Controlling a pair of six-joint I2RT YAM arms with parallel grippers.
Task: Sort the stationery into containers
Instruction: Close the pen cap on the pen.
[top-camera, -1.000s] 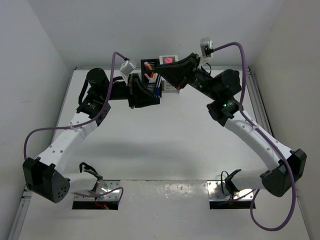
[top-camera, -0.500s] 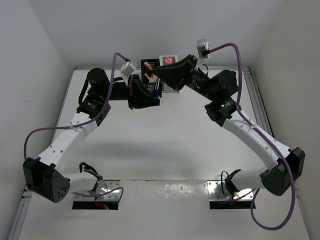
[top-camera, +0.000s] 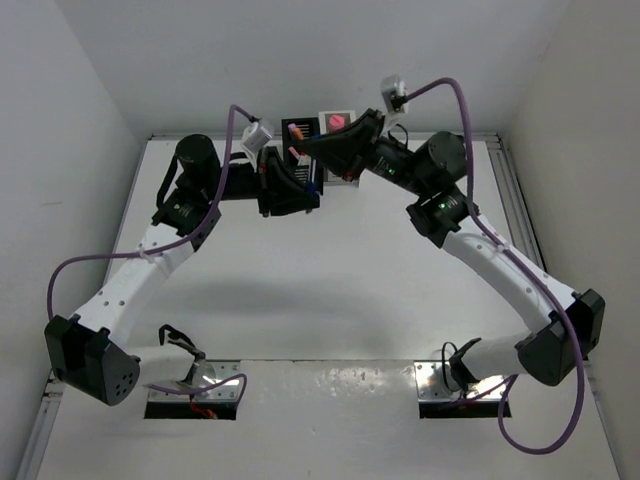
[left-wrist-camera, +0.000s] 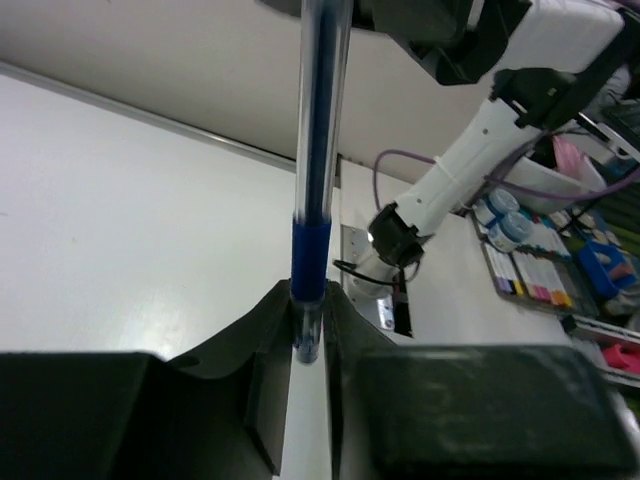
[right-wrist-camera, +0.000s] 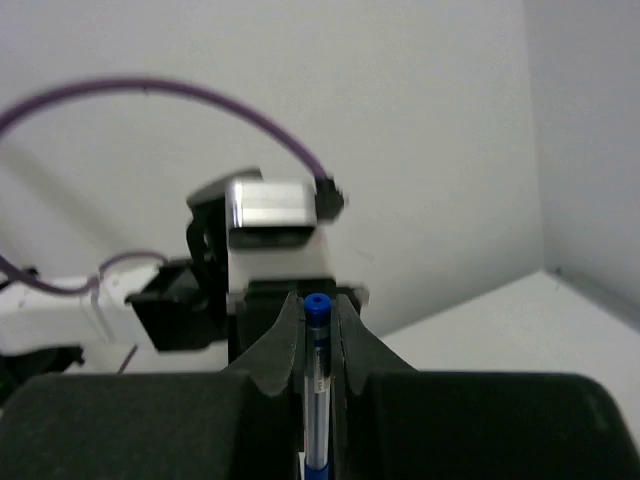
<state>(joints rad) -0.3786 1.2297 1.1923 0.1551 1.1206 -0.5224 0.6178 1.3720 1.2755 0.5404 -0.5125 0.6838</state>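
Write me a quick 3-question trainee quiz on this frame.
1. True or false: the left fingers are open and empty.
2. The end cap of the pen between the right fingers is: A red, B blue, C green.
3. In the top view, which container holds the pink piece?

Key: 1 false; 2 B; 3 the white container.
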